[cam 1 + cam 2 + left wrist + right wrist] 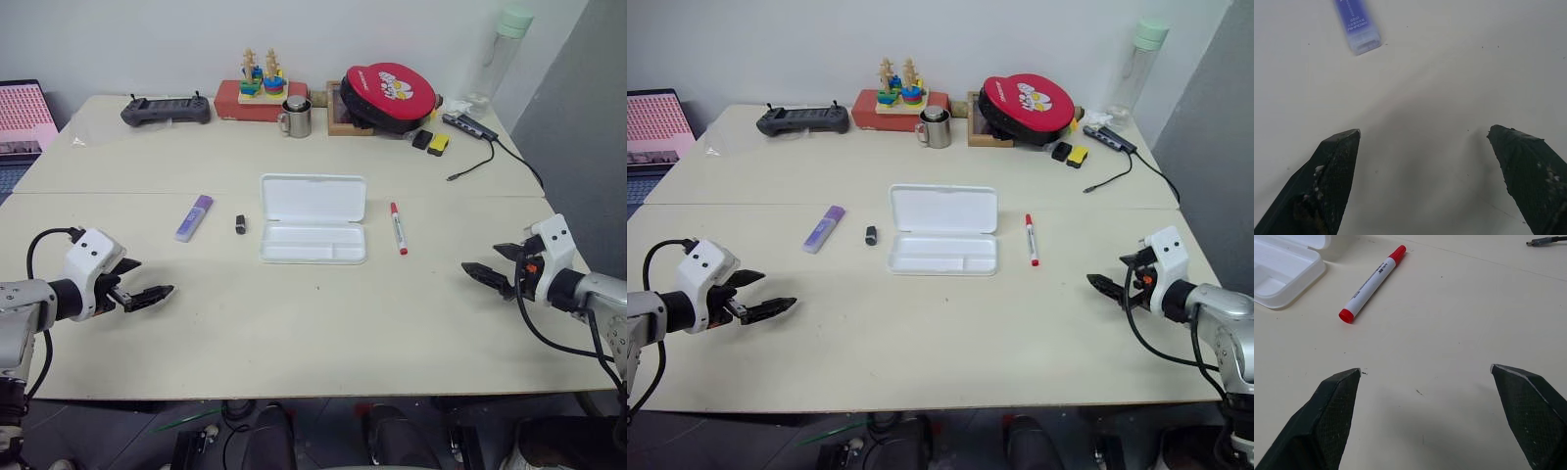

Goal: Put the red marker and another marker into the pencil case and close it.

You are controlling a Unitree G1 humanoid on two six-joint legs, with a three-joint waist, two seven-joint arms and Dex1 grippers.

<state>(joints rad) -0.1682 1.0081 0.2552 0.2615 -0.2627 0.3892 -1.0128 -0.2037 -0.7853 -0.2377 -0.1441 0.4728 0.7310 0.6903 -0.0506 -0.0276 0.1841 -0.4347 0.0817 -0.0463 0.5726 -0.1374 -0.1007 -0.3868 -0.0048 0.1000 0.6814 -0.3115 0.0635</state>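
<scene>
**A:** Right wrist view first: the right gripper's point(1425, 374) fingers point(1334, 406) are standing wide apart and gripping nothing, hovering over bare tabletop point(323, 313). What is lying ahead of them?

**B:** The red marker point(1371, 283) is lying flat just beyond, apart from the fingers, with the pencil case point(313, 218) beside it. The case is lying open, lid back, tray empty.

**A:** And the left gripper point(147, 284)?

**B:** Its fingers point(1334, 166) are gaping too, holding nothing. The purple marker point(194, 216) is resting on the tabletop ahead of it, left of the case, with a small black block point(240, 223) between the two.

**A:** How are you expecting the markers to handle?

**B:** Light, stiff and smooth, I'd judge. The red one is slim and round, so it is likely to roll or slip; I'd pinch it across the white barrel at mid-length. The purple one is chunkier, so gripping across its broader body should be easier.

**A:** The case?

**B:** Thin plastic, probably sliding under a push, so the lid is wanting a gentle press.
</scene>
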